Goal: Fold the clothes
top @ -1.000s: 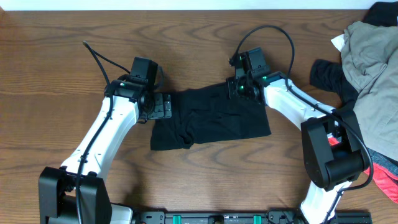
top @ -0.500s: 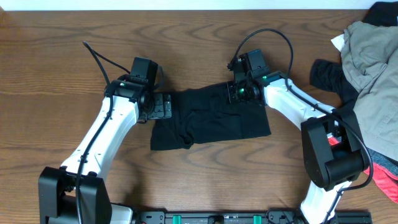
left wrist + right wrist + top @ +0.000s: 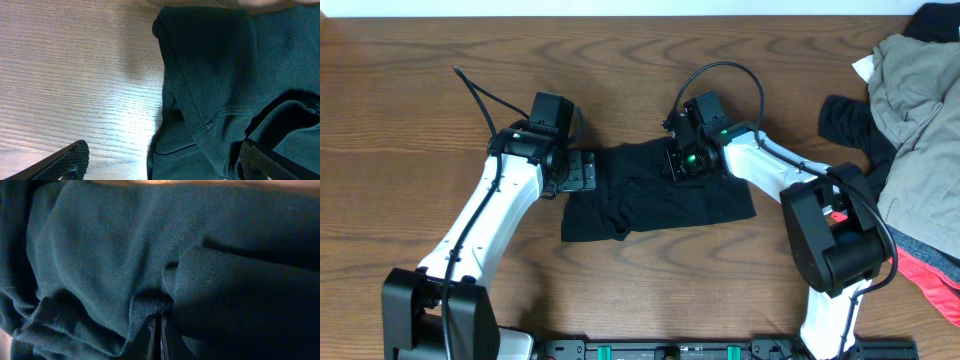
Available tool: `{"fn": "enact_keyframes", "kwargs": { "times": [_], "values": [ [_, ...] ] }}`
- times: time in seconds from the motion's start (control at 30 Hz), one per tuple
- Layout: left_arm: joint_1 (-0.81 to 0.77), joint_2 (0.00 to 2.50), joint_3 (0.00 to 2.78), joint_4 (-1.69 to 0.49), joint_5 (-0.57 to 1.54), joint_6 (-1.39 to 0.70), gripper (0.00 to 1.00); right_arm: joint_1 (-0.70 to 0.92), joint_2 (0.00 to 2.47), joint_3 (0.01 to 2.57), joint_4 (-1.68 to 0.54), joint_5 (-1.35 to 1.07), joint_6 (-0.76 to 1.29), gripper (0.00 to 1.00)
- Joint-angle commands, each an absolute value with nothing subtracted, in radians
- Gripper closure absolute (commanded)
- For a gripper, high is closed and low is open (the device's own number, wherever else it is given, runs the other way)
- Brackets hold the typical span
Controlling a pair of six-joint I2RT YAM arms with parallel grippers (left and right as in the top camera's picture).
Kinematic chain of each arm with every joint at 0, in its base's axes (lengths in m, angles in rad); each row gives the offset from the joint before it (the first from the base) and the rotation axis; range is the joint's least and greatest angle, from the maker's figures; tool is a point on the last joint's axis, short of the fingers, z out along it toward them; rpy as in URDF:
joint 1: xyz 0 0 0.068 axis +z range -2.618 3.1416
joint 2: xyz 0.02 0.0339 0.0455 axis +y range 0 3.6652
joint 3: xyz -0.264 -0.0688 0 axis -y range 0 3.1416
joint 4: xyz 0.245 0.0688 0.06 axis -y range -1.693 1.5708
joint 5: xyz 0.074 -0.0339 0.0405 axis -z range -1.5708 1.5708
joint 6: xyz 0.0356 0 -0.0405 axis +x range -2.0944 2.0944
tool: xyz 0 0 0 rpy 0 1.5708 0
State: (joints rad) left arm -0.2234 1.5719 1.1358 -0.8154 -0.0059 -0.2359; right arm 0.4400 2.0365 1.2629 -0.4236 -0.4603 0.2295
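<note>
A black shirt (image 3: 660,195) lies partly folded at the table's middle. My right gripper (image 3: 680,162) sits on its upper part. In the right wrist view the jaws (image 3: 159,322) are shut and empty against the dark fabric (image 3: 100,260). My left gripper (image 3: 588,170) rests at the shirt's left edge, open. In the left wrist view its fingers (image 3: 70,159) stand wide apart, with the shirt's hem (image 3: 210,100) and bare wood between them. More clothes are piled at the right: a khaki-grey one (image 3: 915,110), a black one (image 3: 842,120) and a coral-pink one (image 3: 932,285).
The wooden table (image 3: 420,90) stretches around the shirt. A black cable (image 3: 480,95) runs from the left arm, and another (image 3: 720,68) loops above the right wrist. The garment pile covers the right edge. A dark rail (image 3: 720,350) runs along the front.
My right gripper has moved left across the shirt's top, leaving the fabric where it lay. The left arm and its open gripper have stayed still.
</note>
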Motion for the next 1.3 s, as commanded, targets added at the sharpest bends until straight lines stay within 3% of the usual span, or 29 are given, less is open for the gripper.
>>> {"fn": "enact_keyframes", "kwargs": {
  "times": [0.0,0.27,0.4,0.6,0.9,1.27],
  "values": [
    [-0.22,1.575,1.143,-0.823,-0.007,-0.234,0.03,0.427,2.04,1.287,-0.451,-0.467,0.215,0.94],
    [-0.22,1.575,1.143,-0.823,-0.007,-0.234,0.03,0.342,1.807,1.355,-0.653,-0.367,0.193,0.88],
    [-0.22,1.575,1.143,-0.822,-0.007,-0.234,0.03,0.299,1.69,1.354,-0.794,-0.263,0.192,0.78],
    [-0.22,1.575,1.143,-0.822,-0.007,-0.234,0.03,0.276,1.691,1.322,-0.968,-0.256,0.17,0.72],
    [-0.22,1.575,1.143,-0.826,-0.007,-0.234,0.03,0.315,1.779,1.155,-0.857,-0.353,0.163,0.72],
    [-0.22,1.575,1.143,-0.826,-0.007,-0.235,0.03,0.351,1.872,1.137,-0.783,-0.401,0.163,0.72]
  ]
}}
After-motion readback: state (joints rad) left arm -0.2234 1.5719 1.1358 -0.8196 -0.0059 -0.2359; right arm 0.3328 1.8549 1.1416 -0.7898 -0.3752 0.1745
